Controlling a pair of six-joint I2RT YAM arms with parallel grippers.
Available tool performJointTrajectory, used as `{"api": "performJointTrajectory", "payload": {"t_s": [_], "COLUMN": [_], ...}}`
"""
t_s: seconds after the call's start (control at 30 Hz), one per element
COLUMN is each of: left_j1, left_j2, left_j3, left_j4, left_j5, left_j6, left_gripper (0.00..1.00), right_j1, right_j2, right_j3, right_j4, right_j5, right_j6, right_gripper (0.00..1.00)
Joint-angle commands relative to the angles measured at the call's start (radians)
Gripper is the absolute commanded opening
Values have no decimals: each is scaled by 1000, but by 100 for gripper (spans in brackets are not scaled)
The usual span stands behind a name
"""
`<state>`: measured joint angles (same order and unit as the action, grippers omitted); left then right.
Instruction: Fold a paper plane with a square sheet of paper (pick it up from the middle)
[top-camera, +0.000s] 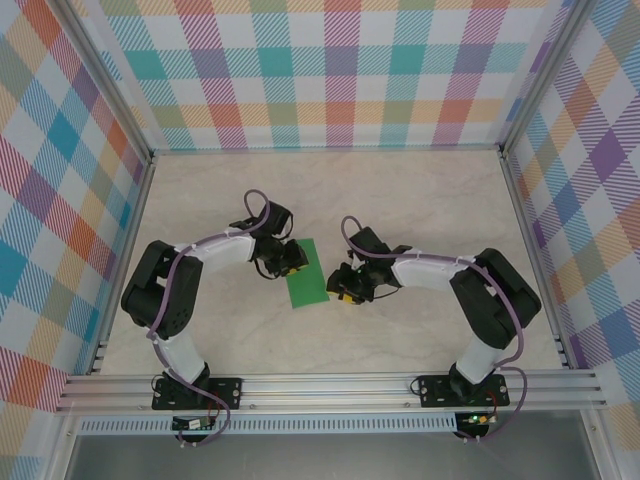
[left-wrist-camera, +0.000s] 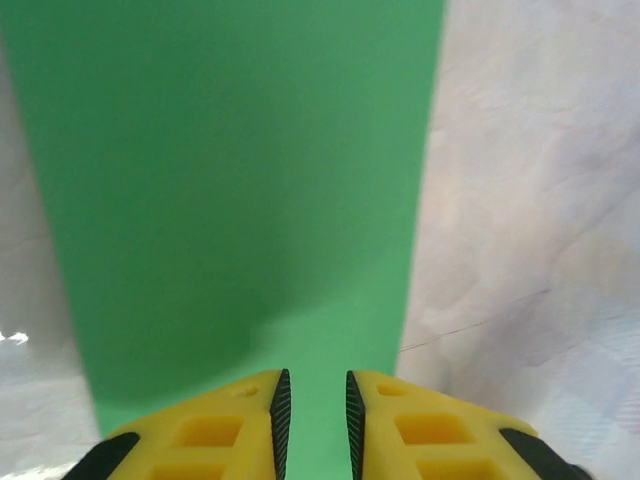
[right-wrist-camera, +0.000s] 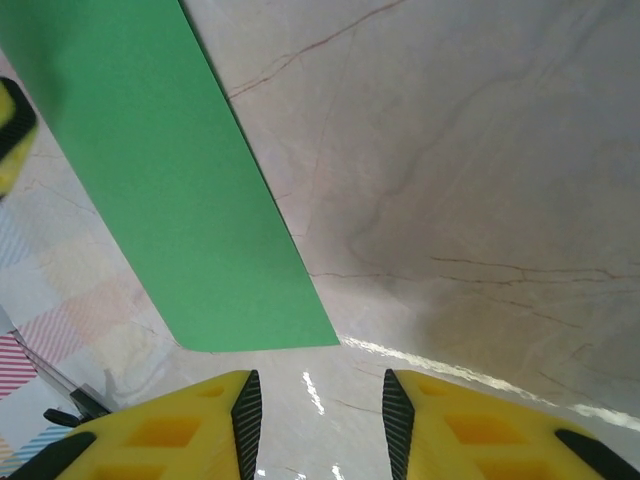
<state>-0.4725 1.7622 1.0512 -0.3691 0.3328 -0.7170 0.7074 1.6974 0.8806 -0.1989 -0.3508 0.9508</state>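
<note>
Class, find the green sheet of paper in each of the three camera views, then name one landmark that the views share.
Top external: the green sheet of paper lies mid-picture on the marbled table.
Left wrist: the sheet is a broad band from top to bottom, left of centre.
Right wrist: the sheet is a slanted strip from the top left.
Shared landmark: the marbled table.

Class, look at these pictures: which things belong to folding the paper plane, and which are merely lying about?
Belong to the job: green paper; left gripper; right gripper.

Merely there: marble table; checked walls; metal frame.
</note>
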Motion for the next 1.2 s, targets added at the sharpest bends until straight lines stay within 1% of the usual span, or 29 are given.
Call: {"api": "performJointTrajectory", "payload": {"t_s": [0.0, 0.1, 0.23, 0.4, 0.83, 1.17], "left_j1": [11, 11, 11, 11, 11, 11], "left_j2": [42, 65, 88, 102, 106, 102], "left_j3": [-24, -25, -29, -46, -45, -47], "left_j4": [-30, -29, -48, -49, -53, -53], "left_j5": [21, 13, -23, -41, -43, -44], "left_j6": [17, 17, 17, 13, 11, 11], "left_gripper": [22, 19, 18, 18, 18, 17], "right_j1": [16, 23, 27, 29, 36, 41], "right_j2": [21, 32, 46, 59, 108, 114], "right_j3": [37, 46, 52, 66, 104, 114], "right_j4": [13, 11, 8, -4, -30, -46], "right_j5": [-32, -35, -34, -30, -22, -8], "right_j6": [-1, -5, -6, -14, -50, -73], "right_gripper": [38, 37, 36, 36, 37, 38]}}
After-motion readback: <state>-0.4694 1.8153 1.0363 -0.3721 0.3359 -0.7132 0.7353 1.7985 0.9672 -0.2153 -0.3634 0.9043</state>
